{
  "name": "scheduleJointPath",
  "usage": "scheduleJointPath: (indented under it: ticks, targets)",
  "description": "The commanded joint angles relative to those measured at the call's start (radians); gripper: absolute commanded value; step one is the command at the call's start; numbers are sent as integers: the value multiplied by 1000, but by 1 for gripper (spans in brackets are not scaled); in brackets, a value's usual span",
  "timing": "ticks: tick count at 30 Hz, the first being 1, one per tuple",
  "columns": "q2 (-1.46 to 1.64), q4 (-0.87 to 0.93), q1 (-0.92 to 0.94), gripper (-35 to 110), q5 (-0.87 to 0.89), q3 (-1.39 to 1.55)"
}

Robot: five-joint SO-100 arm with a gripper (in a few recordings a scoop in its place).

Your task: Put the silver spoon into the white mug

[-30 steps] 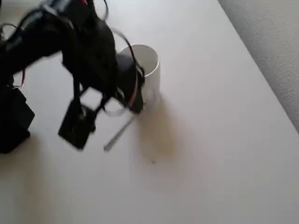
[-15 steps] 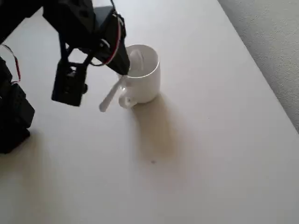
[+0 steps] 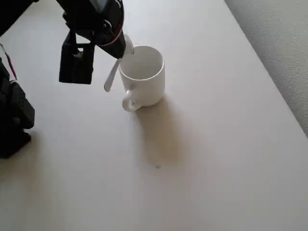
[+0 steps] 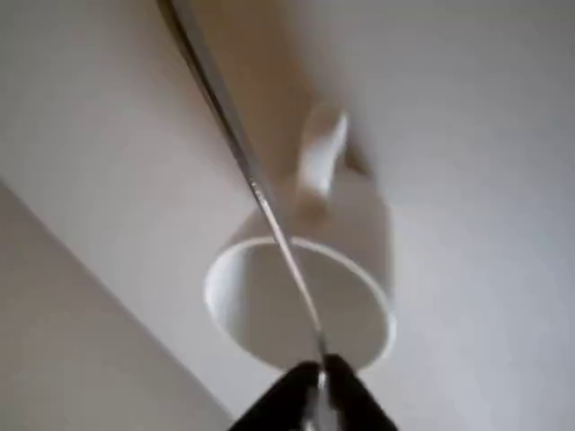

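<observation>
**Spoon held above the mug's rim**

Your gripper (image 4: 319, 373) is clamped on the silver spoon (image 4: 243, 153): in the wrist view the two dark fingertips (image 4: 289, 388) meet around one end of the metal at the bottom centre of the frame, with no gap showing between them. From there the slim shaft runs up and to the left, crossing the open mouth of the white mug (image 4: 301, 301) and leaving the frame at the top.

In the overhead view you see the gripper (image 3: 122, 48) in the upper left, black with a red wire along its side. The silver spoon (image 3: 111, 79) hangs from it, slanting down and to the left, its lower end clear of the mug's outer wall on the left. Its upper end sits just at the left edge of the rim of the white mug (image 3: 143, 77). The mug stands upright, its small loop handle pointing toward the lower left, its inside white and bare.

The table (image 3: 207, 159) is a plain, pale matte surface, with the mug's soft shadow falling toward the bottom of the frame. A grey speckled floor (image 3: 284, 43) fills the upper right corner beyond the table's edge.
</observation>
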Motion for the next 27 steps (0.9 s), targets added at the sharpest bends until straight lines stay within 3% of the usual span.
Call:
scheduleJointPath:
  ticks: [1, 22, 27]
  targets:
    - [23, -26, 21, -2, 5, -3]
    - [-150, -67, 57, -1, -67, -3]
    - [-181, -31, 58, 45, -52, -3]
